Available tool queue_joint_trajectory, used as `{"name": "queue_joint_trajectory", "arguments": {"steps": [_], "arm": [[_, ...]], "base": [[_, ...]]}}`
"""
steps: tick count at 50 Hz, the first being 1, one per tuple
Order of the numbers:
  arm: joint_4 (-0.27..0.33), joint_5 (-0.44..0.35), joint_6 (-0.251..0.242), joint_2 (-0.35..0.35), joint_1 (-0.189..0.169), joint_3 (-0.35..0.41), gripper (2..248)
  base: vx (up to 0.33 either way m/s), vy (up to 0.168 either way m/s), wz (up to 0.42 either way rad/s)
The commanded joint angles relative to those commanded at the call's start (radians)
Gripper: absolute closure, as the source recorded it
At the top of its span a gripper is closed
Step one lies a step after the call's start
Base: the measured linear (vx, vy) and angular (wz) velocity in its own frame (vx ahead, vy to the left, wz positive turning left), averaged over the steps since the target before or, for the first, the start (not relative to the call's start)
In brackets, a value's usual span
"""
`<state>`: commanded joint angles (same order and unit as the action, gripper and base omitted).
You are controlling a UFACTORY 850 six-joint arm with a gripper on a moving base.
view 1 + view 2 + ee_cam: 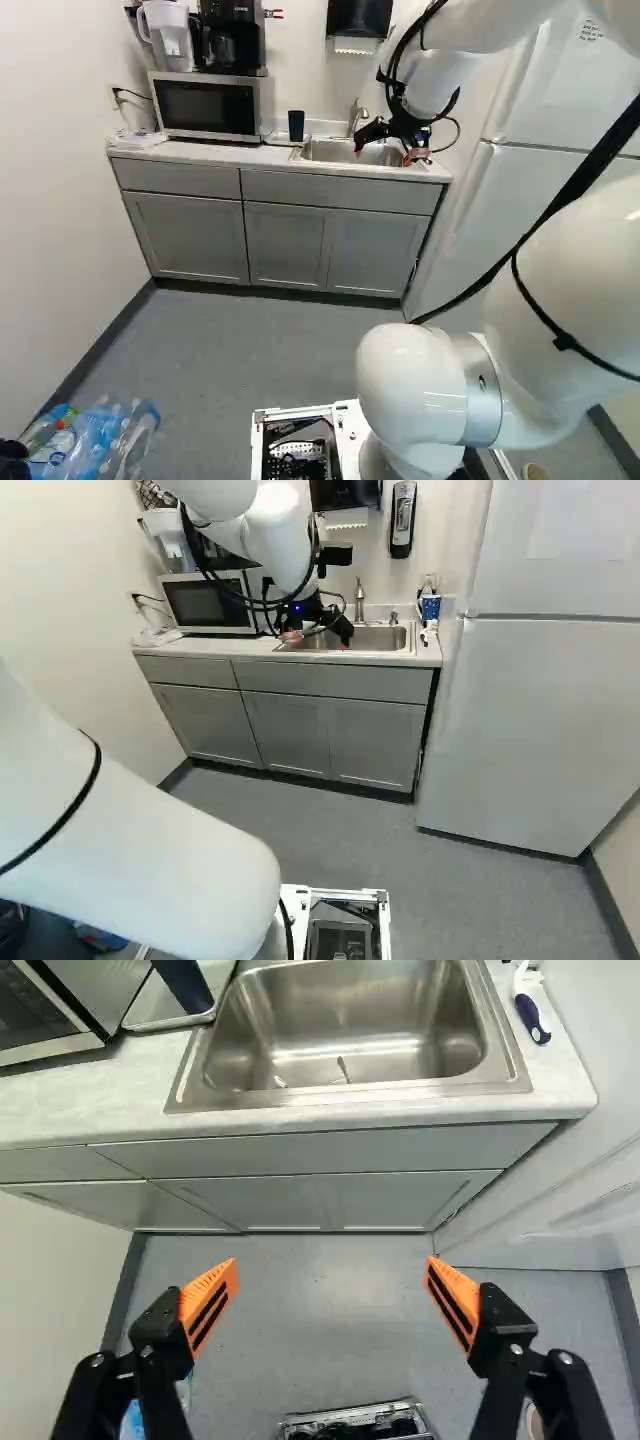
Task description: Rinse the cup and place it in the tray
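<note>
My gripper (384, 153) hangs near the sink's front edge in the left base view. In the wrist view the gripper (332, 1268) is wide open, its orange-padded fingers far apart and only floor visible between them. A dark blue cup (296, 124) stands on the counter between microwave and sink. The wrist view shows the lower part of the cup (183, 984) on a flat, thin-rimmed tray (168, 1023), beyond the fingers and off to one side. The steel sink (345, 1030) lies ahead of the gripper, with the faucet (360, 598) behind it.
A microwave (208, 106) with a coffee maker (233, 35) and water pitcher (168, 35) on top stands beside the tray. A blue-handled brush (531, 1015) lies at the sink's other side. A refrigerator (540, 720) flanks the counter (250, 650). Plastic bottles (95, 440) sit near the base.
</note>
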<state>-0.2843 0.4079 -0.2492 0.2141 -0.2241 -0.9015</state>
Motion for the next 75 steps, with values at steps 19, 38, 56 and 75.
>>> {"name": "queue_joint_trajectory", "arguments": {"steps": [19,38,56,75], "arm": [[0.027,-0.122,0.024,0.006,0.021,0.077,3],[0.063,-0.283,0.055,0.014,0.050,0.180,3],[0.106,-0.476,0.093,0.024,0.083,0.303,3],[0.156,-0.704,0.137,0.036,0.123,0.448,3]], "base": [[0.000,0.000,0.000],[0.000,0.000,0.000],[0.000,0.000,0.000],[0.000,0.000,0.000]]}}
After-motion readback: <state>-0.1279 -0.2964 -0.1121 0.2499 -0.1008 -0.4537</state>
